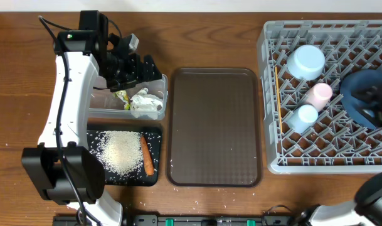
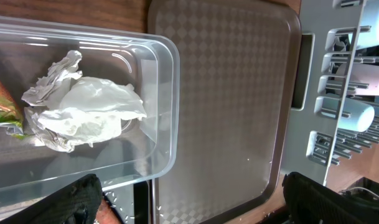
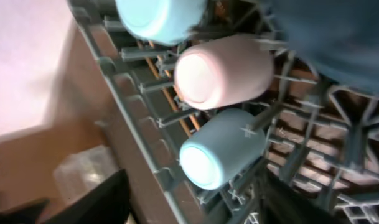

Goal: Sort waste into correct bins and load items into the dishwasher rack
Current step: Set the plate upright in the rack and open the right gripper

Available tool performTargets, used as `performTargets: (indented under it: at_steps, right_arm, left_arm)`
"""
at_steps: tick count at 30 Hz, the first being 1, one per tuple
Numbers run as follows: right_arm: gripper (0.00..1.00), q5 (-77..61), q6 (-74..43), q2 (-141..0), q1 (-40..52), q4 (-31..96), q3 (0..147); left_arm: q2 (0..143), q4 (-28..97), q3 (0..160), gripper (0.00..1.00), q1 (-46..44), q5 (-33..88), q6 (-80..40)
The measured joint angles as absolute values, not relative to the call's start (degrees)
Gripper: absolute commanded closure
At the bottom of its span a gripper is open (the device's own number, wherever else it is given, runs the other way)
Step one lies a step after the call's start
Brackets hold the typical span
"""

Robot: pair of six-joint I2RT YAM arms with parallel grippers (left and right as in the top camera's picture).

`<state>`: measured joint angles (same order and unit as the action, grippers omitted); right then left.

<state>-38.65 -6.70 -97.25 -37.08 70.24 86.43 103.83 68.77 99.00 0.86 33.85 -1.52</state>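
Upper left, left gripper (image 1: 133,68) gapes over the clear tub (image 1: 165,85) (crumpled paper (image 1: 147,103) inside); far right, right gripper (image 1: 374,100), parted, over the dark blue plate (image 1: 349,88).

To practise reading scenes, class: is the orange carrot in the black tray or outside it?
In it: the carrot lies inside the black tray, beside the rice.

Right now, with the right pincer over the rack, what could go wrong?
1. The right pincer stands open close above the dark blue plate; pulling away could clip it and tip it in the rack.
2. The pink cup and light blue cup stand upside down; a knock may tip them.
3. White specks, likely rice, lie inside the black tray and may get missed.
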Motion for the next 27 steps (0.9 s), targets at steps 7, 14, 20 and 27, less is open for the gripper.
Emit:
performTargets:
  at_steps: [7, 14, 20, 27]
  right_arm:
    - [0.01, -18.7, -7.5, -92.8, -18.7, 64.6, 86.4]
    - [0.01, -9.0, -7.5, -92.5, -8.6, 64.2, 86.4]
    - [0.01, -7.1, -7.5, -92.5, -6.8, 64.2, 86.4]
    - [0.01, -6.3, -7.5, -92.5, -6.7, 64.2, 86.4]
  left_arm:
    - [103.8, 68.8, 99.0, 0.05, 0.9, 33.8, -1.5]
    - [103.8, 68.8, 99.0, 0.05, 0.9, 33.8, -1.5]
    - [103.8, 68.8, 99.0, 0.05, 0.9, 33.8, -1.5]
    - [103.8, 68.8, 99.0, 0.05, 0.9, 33.8, -1.5]
